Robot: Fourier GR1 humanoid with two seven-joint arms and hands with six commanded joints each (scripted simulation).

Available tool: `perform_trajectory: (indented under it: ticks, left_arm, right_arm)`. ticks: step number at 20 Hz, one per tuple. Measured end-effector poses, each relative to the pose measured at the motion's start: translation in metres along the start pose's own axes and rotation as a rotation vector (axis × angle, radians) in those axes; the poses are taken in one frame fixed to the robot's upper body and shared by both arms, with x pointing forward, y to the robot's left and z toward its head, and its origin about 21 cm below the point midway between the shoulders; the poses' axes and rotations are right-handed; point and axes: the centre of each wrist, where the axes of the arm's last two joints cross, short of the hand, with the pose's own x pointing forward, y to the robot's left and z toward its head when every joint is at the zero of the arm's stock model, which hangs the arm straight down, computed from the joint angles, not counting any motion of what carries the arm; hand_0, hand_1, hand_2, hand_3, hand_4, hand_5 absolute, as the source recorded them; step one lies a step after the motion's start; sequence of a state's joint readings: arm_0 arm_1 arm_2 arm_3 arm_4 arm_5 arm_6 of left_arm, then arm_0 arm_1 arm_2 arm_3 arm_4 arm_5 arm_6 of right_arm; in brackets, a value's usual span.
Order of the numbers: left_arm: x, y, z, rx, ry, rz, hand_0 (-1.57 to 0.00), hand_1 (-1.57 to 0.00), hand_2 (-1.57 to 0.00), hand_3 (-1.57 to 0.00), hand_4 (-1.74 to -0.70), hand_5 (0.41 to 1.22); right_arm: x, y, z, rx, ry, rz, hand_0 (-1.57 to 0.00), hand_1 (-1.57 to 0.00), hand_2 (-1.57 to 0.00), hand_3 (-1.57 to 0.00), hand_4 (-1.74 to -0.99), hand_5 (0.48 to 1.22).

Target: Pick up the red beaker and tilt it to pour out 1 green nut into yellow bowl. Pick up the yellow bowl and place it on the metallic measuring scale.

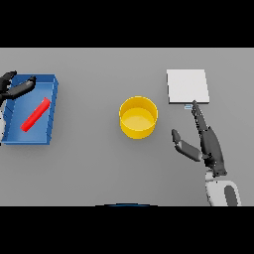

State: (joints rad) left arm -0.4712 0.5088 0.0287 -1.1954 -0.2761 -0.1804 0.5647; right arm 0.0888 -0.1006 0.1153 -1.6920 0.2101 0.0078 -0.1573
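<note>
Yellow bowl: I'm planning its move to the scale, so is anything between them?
Nothing visible. Bare table separates the yellow bowl from the metallic scale; the right hand, open, lies just below the scale, beside that path.

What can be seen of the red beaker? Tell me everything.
The red beaker is a slim, plain red tube lying on its side, slanted corner to corner inside the blue tray at the table's left. Only the tray floor touches it. The left hand reaches over the tray's far corner, well clear of it. No nut shows.
</note>
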Motion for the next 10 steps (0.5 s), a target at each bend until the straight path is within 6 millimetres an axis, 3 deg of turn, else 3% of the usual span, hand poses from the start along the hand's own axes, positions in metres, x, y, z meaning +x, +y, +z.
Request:
perform_trajectory:
  ticks: [3, 6, 10]
  left_arm:
    - [0.003, 0.003, 0.002, 0.026, -0.048, 0.014, -0.06, -0.06, -0.06, -0.06, -0.78, 0.633]
    - [0.007, 0.001, 0.004, 0.036, -0.109, 0.064, -0.03, -0.03, -0.03, -0.03, -0.79, 0.652]
    - [0.007, -0.008, 0.007, 0.022, -0.137, 0.101, -0.01, -0.01, -0.01, -0.01, -0.80, 0.673]
  right_arm:
    - [0.001, 0.005, 0.000, -0.003, 0.024, 0.014, 0.00, 0.00, 0.00, 0.00, -1.131, 0.631]
    - [0.012, 0.001, -0.011, 0.063, -0.009, 0.114, 0.00, 0.00, 0.00, 0.00, -1.080, 0.662]
    - [0.020, -0.008, -0.035, 0.263, -0.025, 0.379, 0.00, 0.00, 0.00, 0.00, -1.128, 0.637]
